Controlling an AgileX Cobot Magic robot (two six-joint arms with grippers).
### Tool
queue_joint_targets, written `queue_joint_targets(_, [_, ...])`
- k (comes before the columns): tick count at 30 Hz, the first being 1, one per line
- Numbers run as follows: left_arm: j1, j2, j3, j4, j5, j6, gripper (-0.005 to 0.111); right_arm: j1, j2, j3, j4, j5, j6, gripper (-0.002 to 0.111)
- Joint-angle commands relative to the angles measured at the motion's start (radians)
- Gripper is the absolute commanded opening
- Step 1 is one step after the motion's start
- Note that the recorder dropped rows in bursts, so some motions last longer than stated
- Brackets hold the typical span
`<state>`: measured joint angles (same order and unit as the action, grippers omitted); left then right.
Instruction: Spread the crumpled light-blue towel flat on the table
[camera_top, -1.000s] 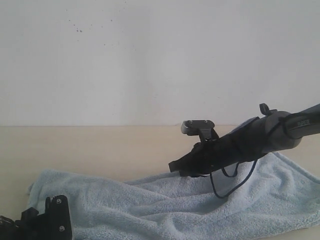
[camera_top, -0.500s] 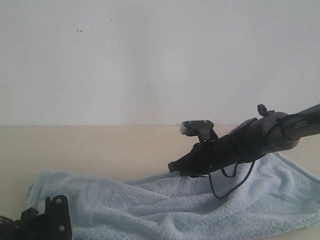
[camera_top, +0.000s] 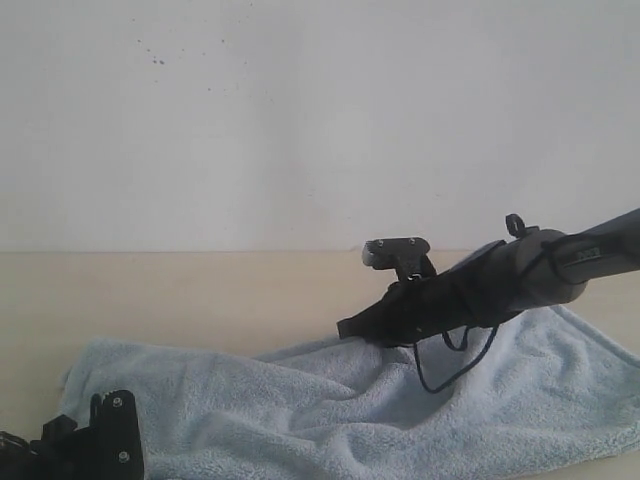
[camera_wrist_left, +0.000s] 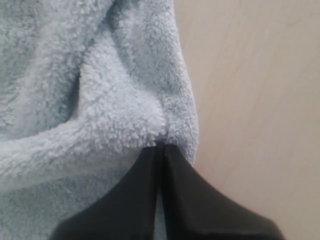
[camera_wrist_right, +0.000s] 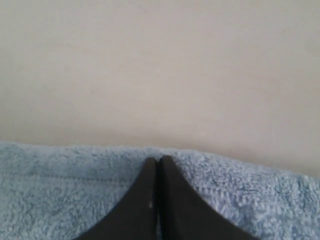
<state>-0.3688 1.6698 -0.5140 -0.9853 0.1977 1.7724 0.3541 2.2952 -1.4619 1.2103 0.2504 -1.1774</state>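
Across the near part of the desk lies the towel, rumpled, with long folds running from its left end toward the middle. Behind it stands a plain white wall. The right arm reaches in low from the right over the towel's right part, and a black cable loops down from it close above the cloth. The right claw is closed tight, tips together, pinching the towel's far hemmed edge near the middle, where the cloth rises in a ridge. The left claw is likewise closed, nipping a fold at the towel's side edge, with smooth desk just beside it. Open desk runs from the towel's far edge back to the wall.
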Motion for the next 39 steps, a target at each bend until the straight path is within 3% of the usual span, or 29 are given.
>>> queue_joint_targets(1, [-0.002,0.003,0.001,-0.001,-0.026,-0.002,0.004,-0.005,0.07,-0.052,-0.012,-0.041,-0.014,0.0])
queue_joint_targets(16, [-0.002,-0.011,0.001,-0.001,-0.026,0.0,0.004,-0.007,0.171,-0.31,-0.012,-0.04,-0.001,0.0])
queue_joint_targets(27, [-0.002,-0.265,0.001,-0.095,-0.121,-0.041,0.004,-0.067,-0.031,-0.354,-0.039,0.177,0.004,0.0])
queue_joint_targets(29, [-0.002,-0.292,0.001,-0.146,-0.095,-0.071,0.004,-0.111,-0.088,-0.354,-0.142,0.313,0.065,0.0])
queue_joint_targets(32, [-0.002,-0.305,0.001,-0.183,-0.033,-0.092,0.004,-0.188,-0.153,-0.354,-0.445,0.422,0.344,0.0])
queue_joint_targets(35, [-0.002,-0.304,0.001,-0.185,-0.022,-0.112,0.004,-0.292,-0.177,-0.354,-0.864,0.522,0.852,0.0])
queue_joint_targets(37, [-0.002,-0.304,0.001,-0.217,-0.082,-0.178,0.004,-0.381,-0.179,-0.352,-1.072,0.669,1.037,0.0])
queue_joint_targets(39, [-0.002,-0.3,-0.001,-0.306,-0.183,-0.24,0.004,-0.471,-0.179,-0.341,-1.142,0.853,1.038,0.0])
